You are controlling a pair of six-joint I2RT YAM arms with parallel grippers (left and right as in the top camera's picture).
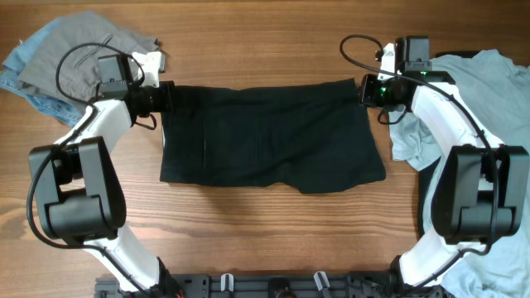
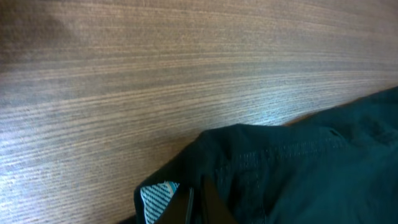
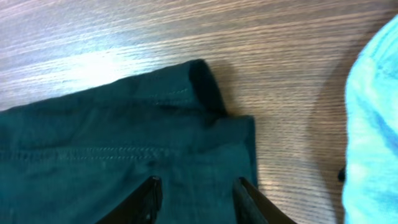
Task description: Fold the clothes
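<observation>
**Jaws at both top corners, no fold made yet**

The jaws of the right gripper (image 3: 198,190) stand part open over the top right corner of the black shorts (image 1: 269,136), and the cloth under them lies flat and is not pinched. For the left gripper (image 1: 156,98), the jaws are closed. Its wrist view shows both dark fingers among bunched cloth, beside a striped label (image 2: 158,196).

The shorts lie spread open in the middle of the table (image 1: 265,240), in one layer as far as I can see, so I judge that folding has not begun. The grey trousers (image 1: 83,50) and the denim piece (image 1: 37,99) lie crumpled at the far left. The pale T-shirt (image 1: 489,83) lies in a heap at the right. All of them are still to fold.
</observation>
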